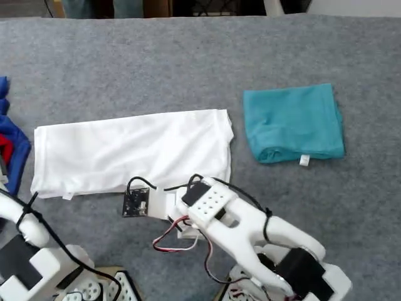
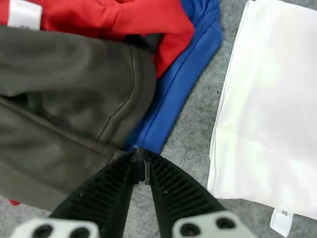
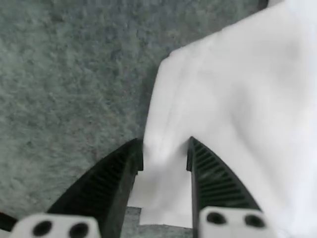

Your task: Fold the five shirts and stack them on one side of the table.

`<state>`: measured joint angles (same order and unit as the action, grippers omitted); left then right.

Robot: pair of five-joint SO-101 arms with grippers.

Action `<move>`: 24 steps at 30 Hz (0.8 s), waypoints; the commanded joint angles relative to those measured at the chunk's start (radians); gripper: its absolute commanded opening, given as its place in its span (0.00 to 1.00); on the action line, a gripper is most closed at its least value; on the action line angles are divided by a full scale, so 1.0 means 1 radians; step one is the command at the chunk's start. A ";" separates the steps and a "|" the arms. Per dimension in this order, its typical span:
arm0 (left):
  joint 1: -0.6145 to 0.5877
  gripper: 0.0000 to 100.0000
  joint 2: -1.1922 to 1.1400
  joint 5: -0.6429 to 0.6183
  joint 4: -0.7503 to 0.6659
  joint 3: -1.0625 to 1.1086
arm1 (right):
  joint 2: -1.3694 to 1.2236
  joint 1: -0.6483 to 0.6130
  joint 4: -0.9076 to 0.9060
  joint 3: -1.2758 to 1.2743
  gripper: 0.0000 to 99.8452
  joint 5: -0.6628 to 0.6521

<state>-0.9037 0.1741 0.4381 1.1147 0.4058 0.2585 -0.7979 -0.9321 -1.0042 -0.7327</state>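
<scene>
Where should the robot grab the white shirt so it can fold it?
By the near long edge, close to its right corner, coming in low from the robot's side. The white shirt lies flat as a long strip, so only its edges offer loose cloth to pinch. The right pincer sits open astride that edge, with cloth in between, so it is probably the handiest one to use.

Robotics lab, test station.
- Bench: covered edge to edge in grey carpet-like felt.
- Left arm and right arm: small, white plastic shells, black joints, standing at the near edge.
- Bare circuit board: exposed by the right arm's wrist.
- Loose wires: red, white and black, trailing below it.
- Wooden furniture: behind the far edge.
</scene>
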 commanded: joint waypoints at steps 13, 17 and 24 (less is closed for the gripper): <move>-0.015 0.03 -0.009 -0.017 0.046 -0.070 | -0.252 -0.015 -0.091 0.159 0.08 0.006; -0.013 0.03 -0.012 -0.018 0.081 -0.117 | -0.254 -0.014 -0.092 0.159 0.08 0.015; -0.013 0.03 -0.011 -0.018 0.081 -0.120 | -0.251 0.034 -0.091 0.173 0.01 0.049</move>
<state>-0.9099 0.1557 0.4319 1.1899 0.3353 0.0575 -0.7687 -1.0088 -0.8247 -0.7004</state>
